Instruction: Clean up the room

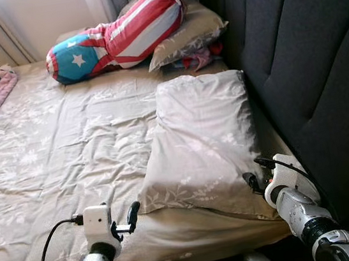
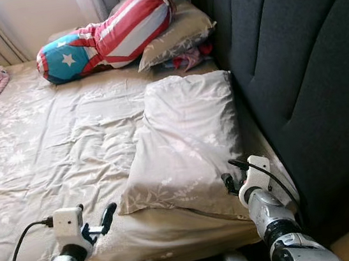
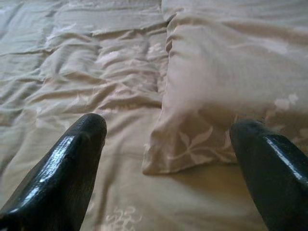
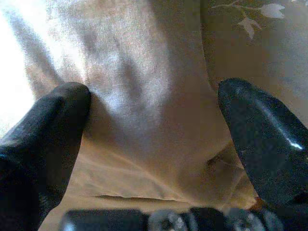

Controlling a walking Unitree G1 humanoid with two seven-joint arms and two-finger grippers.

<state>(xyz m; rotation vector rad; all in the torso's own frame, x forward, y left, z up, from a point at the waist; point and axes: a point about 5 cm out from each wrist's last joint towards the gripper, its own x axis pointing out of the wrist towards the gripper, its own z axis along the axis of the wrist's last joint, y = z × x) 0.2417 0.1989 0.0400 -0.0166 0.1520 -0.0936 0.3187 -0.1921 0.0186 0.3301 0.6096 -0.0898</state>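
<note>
Over the pillow (image 1: 205, 142), both grippers' fingers (image 3: 72, 163) spread wide.

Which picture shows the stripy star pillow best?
The left eye view: the stripy star pillow lies whole at the head of the bed, leaning on a grey pillow. The right eye view shows it likewise. Both wrist views face the near pillow.

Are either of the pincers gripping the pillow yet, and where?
Neither. Both are open: left pincer faces the pillow corner, right pincer straddles its edge.

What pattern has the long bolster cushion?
Red-white stripes, blue end with white star; best in left eye view.
</note>
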